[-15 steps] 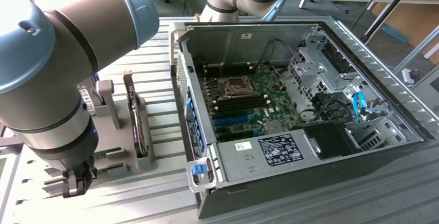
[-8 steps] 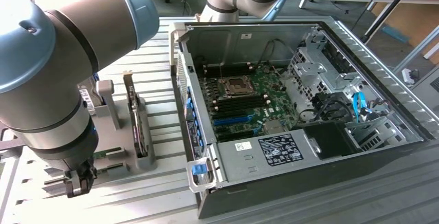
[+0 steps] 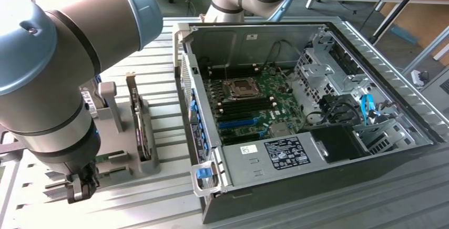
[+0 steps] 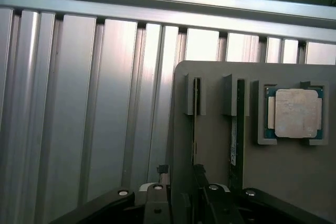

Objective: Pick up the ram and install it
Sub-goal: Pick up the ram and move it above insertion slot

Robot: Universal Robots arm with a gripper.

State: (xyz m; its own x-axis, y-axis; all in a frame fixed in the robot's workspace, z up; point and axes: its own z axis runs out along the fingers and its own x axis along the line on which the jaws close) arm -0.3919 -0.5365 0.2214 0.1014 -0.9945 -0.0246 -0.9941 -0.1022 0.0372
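Two rams stand on edge in slots of a grey holder plate (image 4: 294, 182): one ram (image 4: 195, 114) and a second ram (image 4: 236, 124) beside it. My gripper (image 4: 181, 179) hangs low over the near end of the first ram. Its dark fingers (image 4: 159, 174) stand one on each side of that stick, and a gap shows on one side, so it looks open with nothing lifted. In the exterior view the gripper (image 3: 79, 186) is down at the holder, at the exterior view's left, under the big arm.
A square silver-topped processor chip (image 4: 294, 113) lies in a pocket of the holder next to the rams. A dark expansion card (image 3: 140, 129) stands upright in the holder. The open computer case (image 3: 393, 82) with its green motherboard (image 3: 277, 100) lies to the exterior view's right on a ribbed aluminium table (image 4: 79, 103).
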